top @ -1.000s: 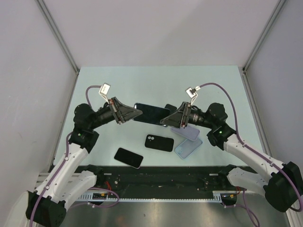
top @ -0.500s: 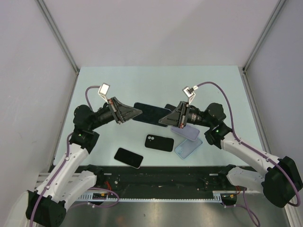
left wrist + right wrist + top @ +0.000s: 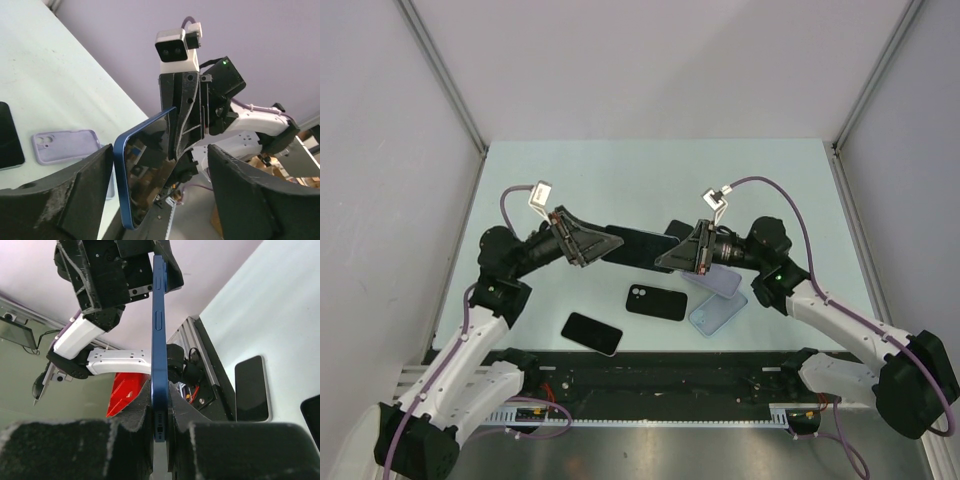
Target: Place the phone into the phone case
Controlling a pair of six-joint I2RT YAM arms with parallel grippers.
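Blue phone [image 3: 638, 246] is held in the air above the table [image 3: 580, 170], between the two grippers and over none of the cases. It is seen edge-on in the right wrist view, its lower end buried between the pads; in the top view both ends are covered by fingers. Right gripper [image 3: 159, 395] is clamped tight on the phone's thin edge. Left gripper [image 3: 160, 150] is spread wide with the phone standing between its fingers; contact with the nearer finger cannot be made out. Phones counted: four, the held one plus three black ones lying flat, one camera-side up [image 3: 655, 300] and one screen up [image 3: 592, 333]. Phone cases counted: two, a lilac case [image 3: 720, 279] overlapping a paler case [image 3: 716, 316], both just right of the black phones and partly under the right arm. The black phone behind the right gripper is mostly hidden. In the left wrist view one black phone is cut off by the frame edge.
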